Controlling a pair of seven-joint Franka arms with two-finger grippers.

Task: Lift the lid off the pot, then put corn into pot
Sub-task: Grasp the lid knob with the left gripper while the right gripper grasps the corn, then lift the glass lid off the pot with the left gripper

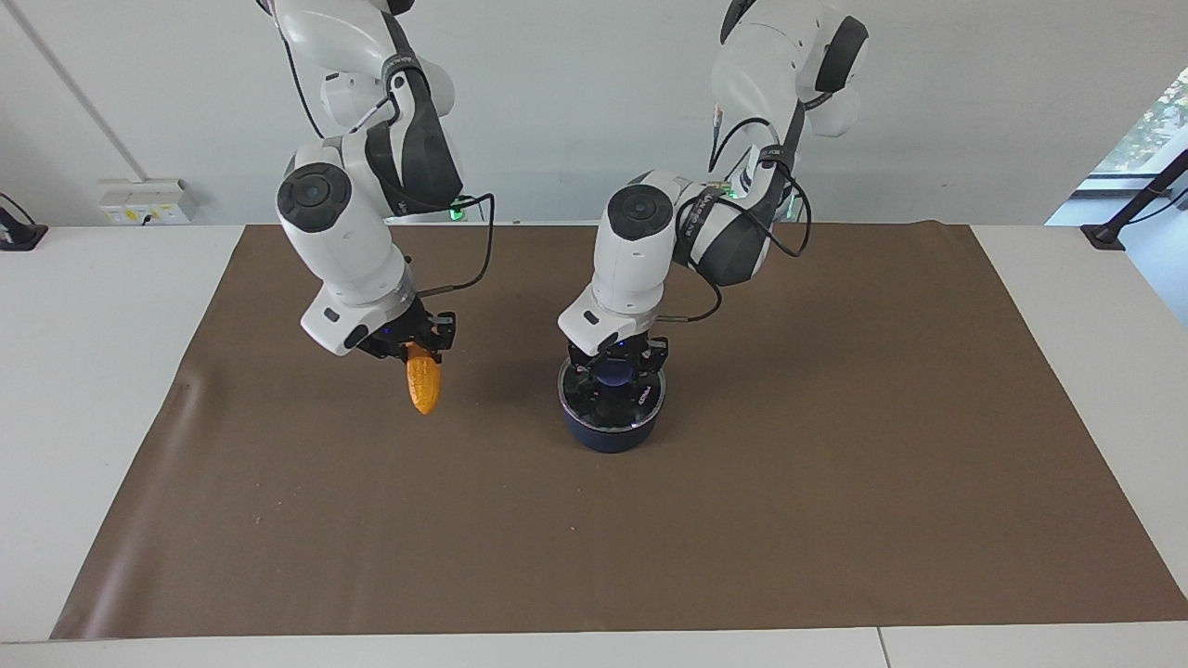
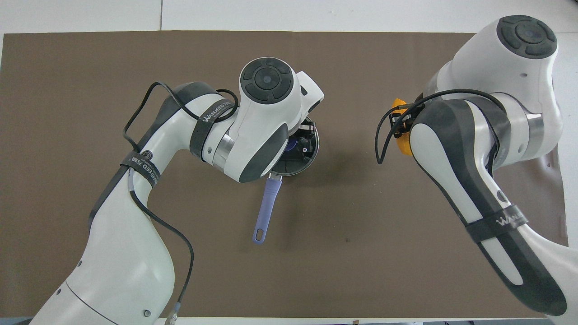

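The dark blue pot [image 1: 608, 433] stands mid-table on the brown mat, its lighter blue handle [image 2: 265, 207] pointing toward the robots. The glass lid [image 1: 652, 397] lies on the pot and shows partly in the overhead view [image 2: 309, 155]. My left gripper [image 1: 614, 374] is down on the lid, its fingers shut around the blue knob [image 1: 613, 377]; the arm hides most of it from above [image 2: 299, 143]. My right gripper [image 1: 419, 350] is shut on the middle of the yellow-orange corn [image 1: 424, 383], which is held level above the mat, beside the pot toward the right arm's end. From above only bits of the corn [image 2: 405, 145] show.
The brown mat [image 1: 742, 520] covers most of the white table [image 1: 93, 371]. A fold in the mat [image 1: 186, 388] lies at the right arm's end. A wall socket box [image 1: 148, 199] sits at the table's edge by the robots.
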